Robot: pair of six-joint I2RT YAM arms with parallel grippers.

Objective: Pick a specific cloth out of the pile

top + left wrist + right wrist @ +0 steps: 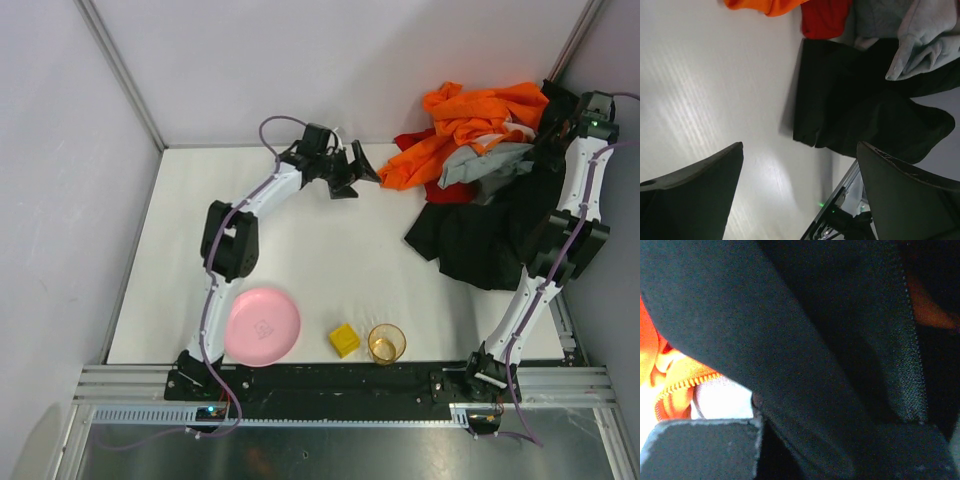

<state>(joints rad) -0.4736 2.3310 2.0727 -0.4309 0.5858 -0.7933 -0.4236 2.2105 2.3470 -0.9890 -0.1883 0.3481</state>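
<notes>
The pile sits at the back right: an orange garment (470, 115) on top, a small grey cloth (490, 160), and a large black garment (480, 240) spreading toward the front. The red cloth (450, 192) peeks out under the orange and grey pieces; in the left wrist view it shows as a red patch (825, 17) beside the black garment (860, 110). My left gripper (368, 178) is open and empty over bare table, just left of the pile (800, 145). My right gripper (555, 125) is sunk in the pile's far right side, jaws apart, black fabric (815, 340) lying across them.
A pink plate (262, 325), a yellow block (344, 340) and a clear amber cup (386, 343) stand along the front edge. Enclosure walls close in behind and right of the pile. The metal frame rail (840, 210) runs along the table's near edge.
</notes>
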